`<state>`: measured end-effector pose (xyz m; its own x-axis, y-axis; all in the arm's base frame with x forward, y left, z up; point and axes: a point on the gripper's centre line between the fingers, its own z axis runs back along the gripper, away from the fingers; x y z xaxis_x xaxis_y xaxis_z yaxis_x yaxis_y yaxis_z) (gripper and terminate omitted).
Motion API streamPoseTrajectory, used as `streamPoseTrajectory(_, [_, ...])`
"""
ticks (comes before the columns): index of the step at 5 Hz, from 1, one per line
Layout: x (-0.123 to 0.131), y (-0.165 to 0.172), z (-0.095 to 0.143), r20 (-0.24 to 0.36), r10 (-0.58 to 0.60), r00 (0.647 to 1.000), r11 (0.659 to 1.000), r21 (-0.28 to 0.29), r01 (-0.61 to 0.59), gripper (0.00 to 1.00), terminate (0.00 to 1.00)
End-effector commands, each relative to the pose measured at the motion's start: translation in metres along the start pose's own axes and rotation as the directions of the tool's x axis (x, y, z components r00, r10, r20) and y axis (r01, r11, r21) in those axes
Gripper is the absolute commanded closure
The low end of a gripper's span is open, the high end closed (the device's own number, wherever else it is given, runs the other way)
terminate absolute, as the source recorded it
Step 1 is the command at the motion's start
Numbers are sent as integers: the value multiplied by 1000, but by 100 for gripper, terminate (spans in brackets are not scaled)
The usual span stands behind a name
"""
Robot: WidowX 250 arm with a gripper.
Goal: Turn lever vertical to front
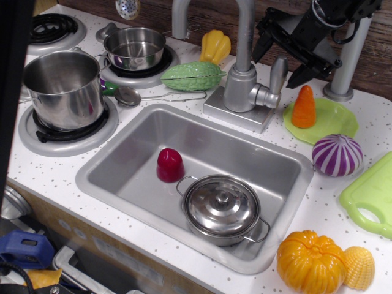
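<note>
The lever (278, 75) is a short silver paddle on the right side of the faucet base (242, 92). It stands upright with its rounded tip slightly to the right. My black gripper (275, 68) hangs just above and behind the lever's tip. Its jaws are open, with one finger (262, 43) left of the tip and the other finger (301, 75) to the right. The fingers do not touch the lever, and nothing is held.
The tall spout pipe (244, 30) rises left of the gripper and a grey pole (348, 61) stands to its right. An orange carrot (304, 106) stands on a green plate (334, 119). The sink (122, 165) holds a lidded pot (222, 208) and a red piece (169, 165).
</note>
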<state>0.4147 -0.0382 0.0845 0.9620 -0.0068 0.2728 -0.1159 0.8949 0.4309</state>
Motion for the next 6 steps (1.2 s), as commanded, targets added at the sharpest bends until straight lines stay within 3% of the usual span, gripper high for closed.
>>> streamPoseTrajectory(1, [12, 12, 31, 94, 92, 991, 995, -51, -87, 100, 0])
streamPoseTrajectory(3, [-11, 11, 41, -48, 140, 989, 968, -202, -147, 100, 0])
streamPoseTrajectory(4, [-27, 10, 45, -89, 145, 986, 960, -228, -161, 100, 0])
streamPoseTrajectory(6, [-41, 3, 29, -101, 143, 985, 943, -288, -167, 100, 0])
